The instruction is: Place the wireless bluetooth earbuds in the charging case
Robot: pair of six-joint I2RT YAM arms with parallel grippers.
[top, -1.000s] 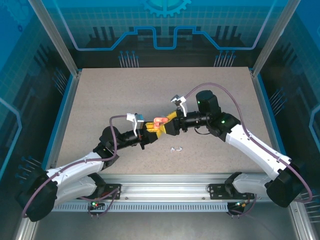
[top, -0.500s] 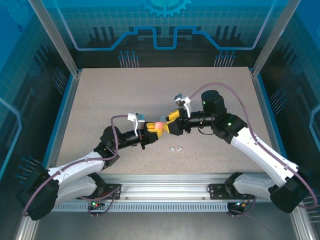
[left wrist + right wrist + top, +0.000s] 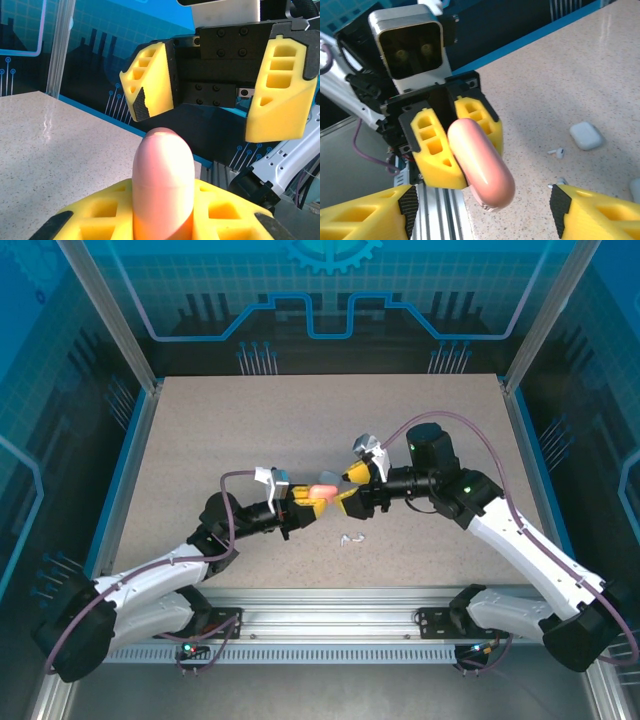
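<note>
Left claw: I have the left claw point(image 3: 303, 500) pinching a pink case point(image 3: 162, 175) by its lower part. Its yellow fingers point(image 3: 432, 150) are pressed onto the case's two sides.
Pink case: it is a smooth, rounded pebble shape with its lid closed. It is held up off the surface point(image 3: 200, 440), with its free end pointing at the other arm.
Right claw: I see the right claw point(image 3: 209, 117) spread wide and facing the case head-on. One finger stands on each side of the rounded tip, and both are apart from it.
Earbuds: two small white earbuds point(image 3: 351, 538) lie loose on the surface, just on the near side of where the claws meet. In the right wrist view one lies just beside a white case point(image 3: 586, 136).
White case: it is closed and resting flat on the surface, near the earbuds.
</note>
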